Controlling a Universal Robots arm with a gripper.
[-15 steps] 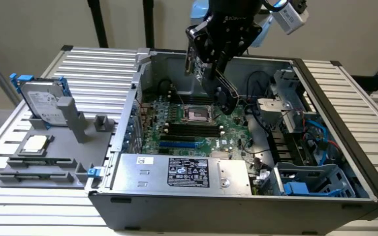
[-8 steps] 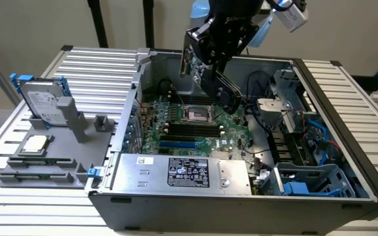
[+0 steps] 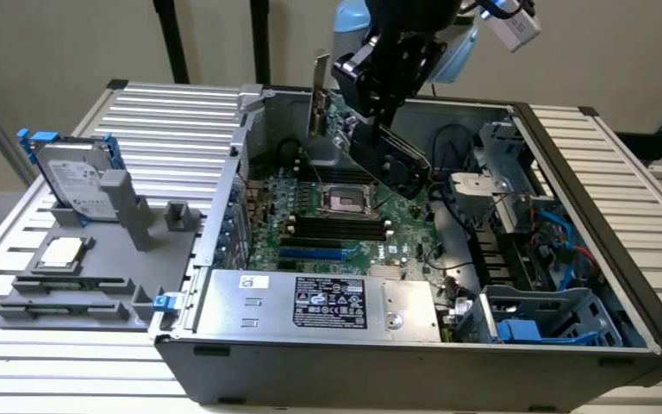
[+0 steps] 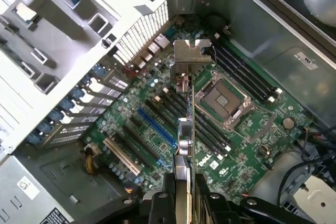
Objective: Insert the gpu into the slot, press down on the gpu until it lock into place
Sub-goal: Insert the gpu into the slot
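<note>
Tool is clamped shut on the gpu, holding it tilted in the air over the processor socket. The blue slot sits further down the motherboard, well apart from the card, past the black memory strips. The grey power supply box crowds the slot's near side, and the case walls ring the rest.

One gpu; one blue slot.

A slatted metal table carries a computer case and a grey fixture.
</note>
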